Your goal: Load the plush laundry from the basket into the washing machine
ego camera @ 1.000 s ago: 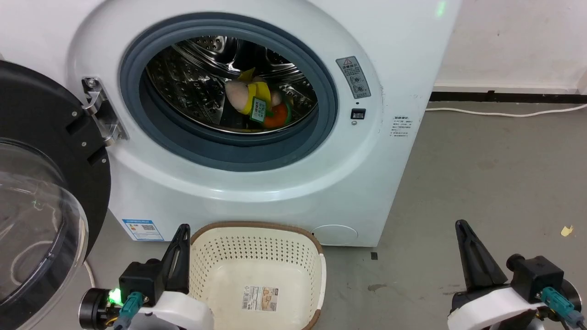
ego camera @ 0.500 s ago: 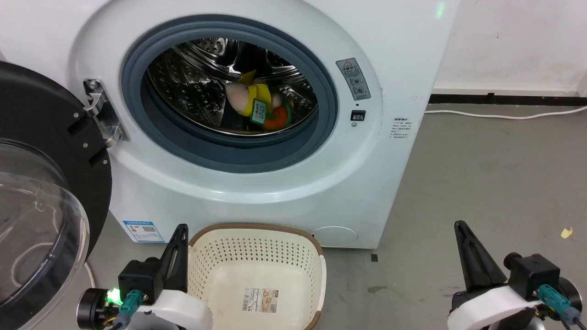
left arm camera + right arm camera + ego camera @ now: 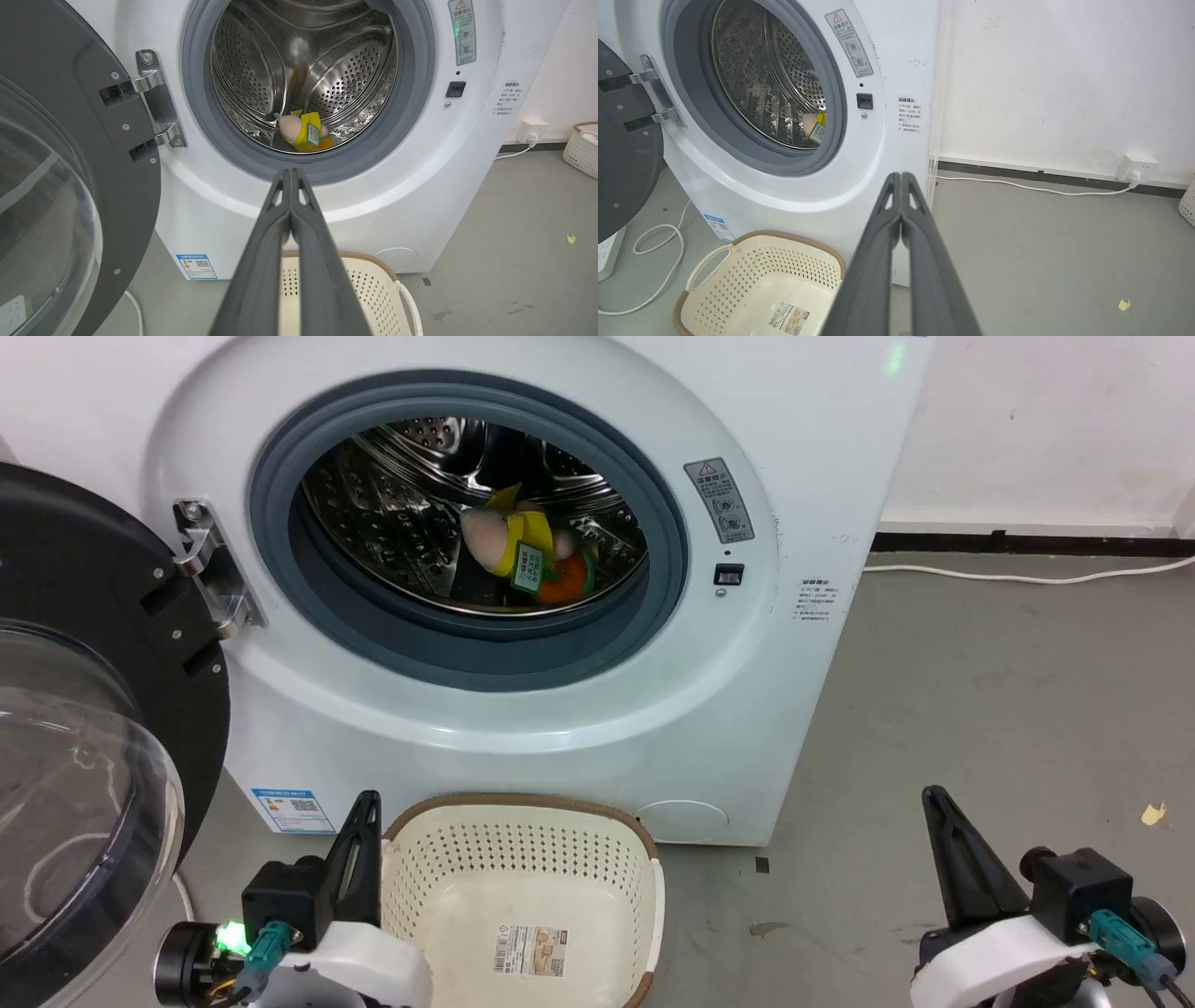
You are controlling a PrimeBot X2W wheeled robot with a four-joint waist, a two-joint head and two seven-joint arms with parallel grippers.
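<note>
Now the plush lies low inside the washer drum; the basket before the washer holds just its label. The left gripper and right gripper, both pressed together and holding nothing, sit clear of the washer. Loading looks done: keep arms off the open door. The ring hides the plush's lower part.
</note>
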